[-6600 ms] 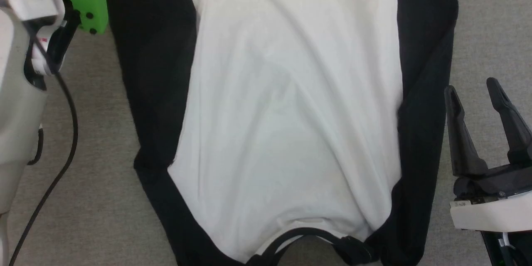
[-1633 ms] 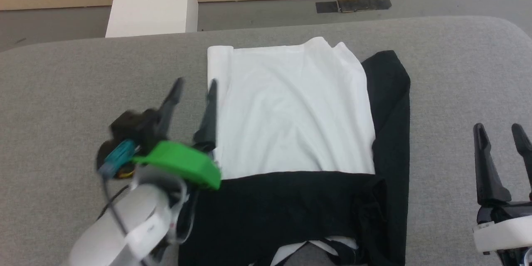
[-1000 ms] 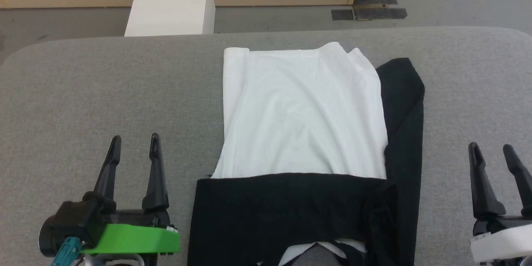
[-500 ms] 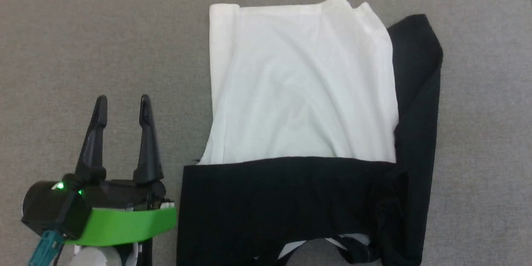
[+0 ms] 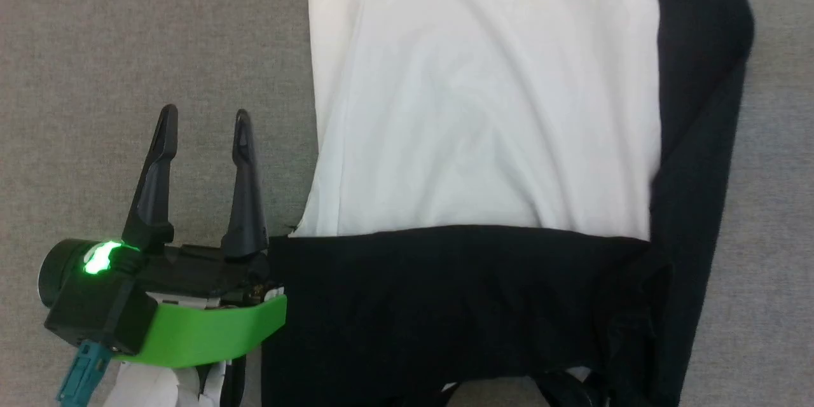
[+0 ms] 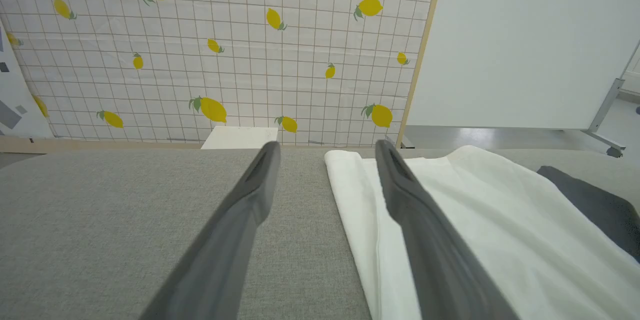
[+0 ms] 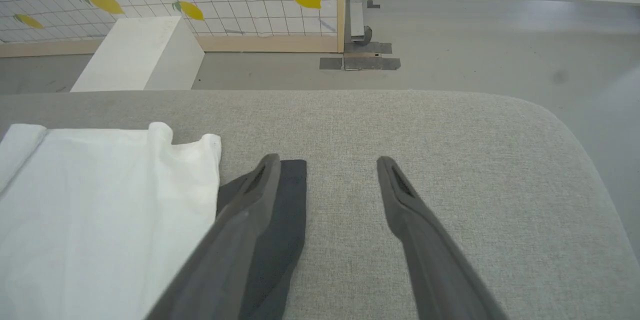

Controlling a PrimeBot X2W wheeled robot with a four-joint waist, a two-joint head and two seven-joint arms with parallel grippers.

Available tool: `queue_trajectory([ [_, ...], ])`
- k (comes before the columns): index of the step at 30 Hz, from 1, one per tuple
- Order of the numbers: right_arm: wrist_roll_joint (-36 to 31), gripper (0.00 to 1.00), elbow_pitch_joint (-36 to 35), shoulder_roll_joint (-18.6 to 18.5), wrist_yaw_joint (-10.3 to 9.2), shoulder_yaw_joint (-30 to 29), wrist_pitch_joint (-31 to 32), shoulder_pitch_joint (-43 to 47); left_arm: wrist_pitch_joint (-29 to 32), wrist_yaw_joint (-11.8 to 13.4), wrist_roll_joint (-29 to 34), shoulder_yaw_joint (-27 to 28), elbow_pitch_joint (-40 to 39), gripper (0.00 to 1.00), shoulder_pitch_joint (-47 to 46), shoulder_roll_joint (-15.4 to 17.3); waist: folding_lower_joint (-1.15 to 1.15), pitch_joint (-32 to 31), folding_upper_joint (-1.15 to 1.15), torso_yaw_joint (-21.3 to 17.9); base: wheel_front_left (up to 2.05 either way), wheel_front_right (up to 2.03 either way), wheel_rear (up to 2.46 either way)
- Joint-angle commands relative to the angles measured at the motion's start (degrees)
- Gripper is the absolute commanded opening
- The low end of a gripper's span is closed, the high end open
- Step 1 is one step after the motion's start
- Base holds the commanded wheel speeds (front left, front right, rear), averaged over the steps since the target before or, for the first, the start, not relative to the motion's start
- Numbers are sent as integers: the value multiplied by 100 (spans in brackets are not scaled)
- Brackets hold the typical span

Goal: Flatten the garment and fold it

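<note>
The garment [image 5: 483, 108] lies spread on the grey padded table [image 5: 127, 44], in the middle and toward the robot's right. Its white panel is flat, with only soft creases. A black band is folded across the near end, and a black strip runs along the right edge.

The left gripper [image 5: 205, 113] is raised at the robot's left, just beside the garment's left edge, at the place where white meets black. Its two dark fingers point away from the robot, almost parallel to that edge. They stand wide apart and hold nothing – grey table shows between them. Behind the fingers the wrist carries a green bracket [image 5: 203, 334], and a small green light [image 5: 102, 257] glows on the black housing. In the left wrist view the inner finger crosses the rolled white edge; it does not touch the cloth.

The right gripper [image 7: 327, 160] is on the other side, out to the right of the garment. Its fingers are also spread wide and empty – both are over bare table. Beyond the table a white box [image 7: 135, 52] stands on the floor.
</note>
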Motion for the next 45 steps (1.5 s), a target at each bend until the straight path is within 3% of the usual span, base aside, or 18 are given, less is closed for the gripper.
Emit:
queue_trajectory([
  [1,-76,100,85,-11,-8,25,22,-148,6,-17,37,-17,-20,100,-123,-19,-1,335,0,215,0,0,0],
  [18,-418,98,831,2,-8,164,224,-401,-7,-85,106,-259,130,100,-399,-235,-1,871,0,639,0,0,0],
  [19,-444,47,867,7,-8,142,256,-393,-8,-86,106,-259,140,100,-402,-245,-1,877,0,647,0,0,0],
  [21,-514,0,895,29,-8,69,254,-402,-11,-86,108,-254,155,100,-407,-255,-1,886,0,648,0,0,0],
  [27,-644,0,901,141,-8,-124,-92,-441,-15,-78,125,-208,220,100,-395,-228,-1,737,0,518,0,0,0],
  [34,-553,0,1008,165,-8,-520,-570,-257,5,-74,84,-149,305,100,-293,-148,-1,101,0,240,0,0,0],
  [45,-333,0,878,-162,-8,-2145,-1038,1003,192,78,-125,116,151,100,330,97,-1,-1169,0,-142,0,0,0],
])
